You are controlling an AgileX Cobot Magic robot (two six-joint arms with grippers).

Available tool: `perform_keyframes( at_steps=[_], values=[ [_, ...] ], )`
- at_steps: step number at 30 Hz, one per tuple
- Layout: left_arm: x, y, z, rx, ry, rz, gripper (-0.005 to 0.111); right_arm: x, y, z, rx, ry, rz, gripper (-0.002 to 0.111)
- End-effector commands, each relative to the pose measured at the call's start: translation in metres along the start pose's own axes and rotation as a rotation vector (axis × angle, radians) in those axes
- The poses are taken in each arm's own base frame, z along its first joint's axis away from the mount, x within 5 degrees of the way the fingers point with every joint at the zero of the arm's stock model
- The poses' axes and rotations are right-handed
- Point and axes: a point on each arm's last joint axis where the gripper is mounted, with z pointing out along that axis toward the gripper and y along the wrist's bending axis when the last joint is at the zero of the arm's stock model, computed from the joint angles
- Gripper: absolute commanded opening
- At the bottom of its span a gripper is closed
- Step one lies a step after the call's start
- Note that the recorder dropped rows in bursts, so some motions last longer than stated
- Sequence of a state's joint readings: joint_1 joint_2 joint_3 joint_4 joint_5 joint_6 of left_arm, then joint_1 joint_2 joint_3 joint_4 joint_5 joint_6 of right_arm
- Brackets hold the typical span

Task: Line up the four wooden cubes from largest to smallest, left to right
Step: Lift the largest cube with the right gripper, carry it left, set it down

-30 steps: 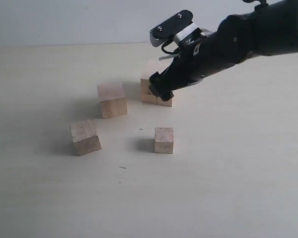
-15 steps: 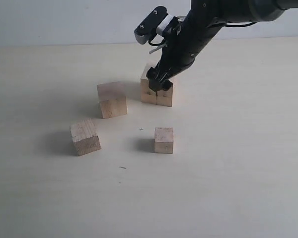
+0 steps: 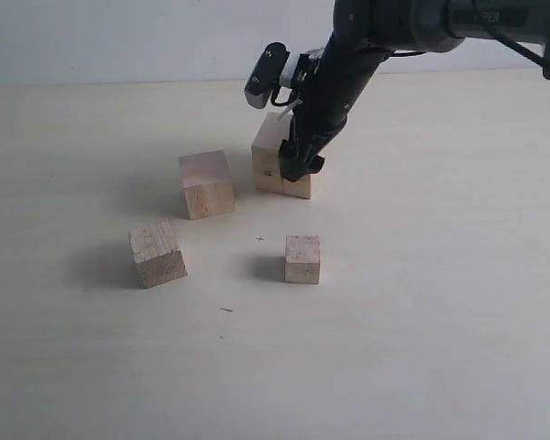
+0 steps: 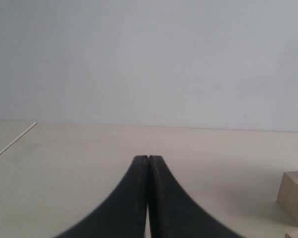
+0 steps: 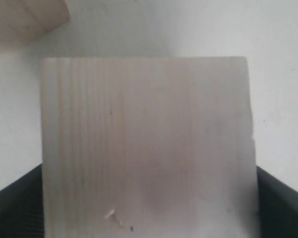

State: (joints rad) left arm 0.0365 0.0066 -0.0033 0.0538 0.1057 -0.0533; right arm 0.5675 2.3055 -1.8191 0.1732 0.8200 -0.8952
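Four pale wooden cubes lie on the table. The largest cube [image 3: 268, 158] [image 5: 146, 144] sits at the back, its seamed face toward the camera. My right gripper [image 3: 296, 165] [image 5: 149, 208] comes down over it, one dark finger against each side, shut on it. A mid-size cube [image 3: 206, 183] stands to its left, another [image 3: 157, 253] lies nearer the front left, and the smallest cube [image 3: 302, 258] is in front. My left gripper [image 4: 148, 157] is shut on nothing and does not show in the exterior view.
The pale tabletop [image 3: 422, 321] stretches wide at the front and right. A cube's corner [image 4: 294, 196] shows at the edge of the left wrist view. A second cube [image 5: 25, 20] lies just beyond the held one in the right wrist view.
The right arm swung upright over the largest cube and its fingers settled on either side. The cube has shifted slightly to the left. The other cubes stayed put.
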Motion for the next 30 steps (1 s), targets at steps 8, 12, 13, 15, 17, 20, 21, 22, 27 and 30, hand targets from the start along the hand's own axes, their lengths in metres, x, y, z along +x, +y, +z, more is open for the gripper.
perform_keyframes(
  at_steps=[8, 12, 13, 15, 17, 20, 21, 22, 27, 30],
  values=[
    [0.0, 0.0, 0.0, -0.001, -0.008, -0.006, 0.003, -0.036, -0.024, -0.06, 0.148, -0.14, -0.062, 0.0],
    [0.0, 0.0, 0.0, -0.001, -0.008, -0.006, 0.003, -0.054, -0.022, -0.077, 0.163, -0.235, -0.119, 0.0],
    [0.0, 0.0, 0.0, -0.001, -0.008, -0.006, 0.003, -0.059, -0.019, -0.08, 0.158, -0.266, -0.139, 0.0],
    [0.0, 0.0, 0.0, -0.001, -0.008, -0.006, 0.003, -0.071, -0.012, -0.083, 0.133, -0.341, -0.209, 0.0],
    [0.0, 0.0, 0.0, -0.001, -0.008, -0.006, 0.003, -0.084, 0.0, -0.083, 0.088, -0.432, -0.288, 0.0],
    [0.0, 0.0, 0.0, -0.001, -0.008, -0.006, 0.003, -0.102, 0.021, -0.076, 0.034, -0.521, -0.396, 0.0],
    [0.0, 0.0, 0.0, -0.001, -0.008, -0.006, 0.003, -0.105, 0.027, -0.07, 0.018, -0.524, -0.41, 0.0],
    [0.0, 0.0, 0.0, -0.001, -0.008, -0.006, 0.003, -0.109, 0.035, -0.065, 0.004, -0.525, -0.429, 0.0],
    [0.0, 0.0, 0.0, -0.001, -0.008, -0.006, 0.003, -0.127, 0.063, -0.036, -0.033, -0.524, -0.489, 0.0],
    [0.0, 0.0, 0.0, -0.001, -0.008, -0.006, 0.003, -0.138, 0.075, -0.026, -0.058, -0.551, -0.495, 0.0]
  ],
)
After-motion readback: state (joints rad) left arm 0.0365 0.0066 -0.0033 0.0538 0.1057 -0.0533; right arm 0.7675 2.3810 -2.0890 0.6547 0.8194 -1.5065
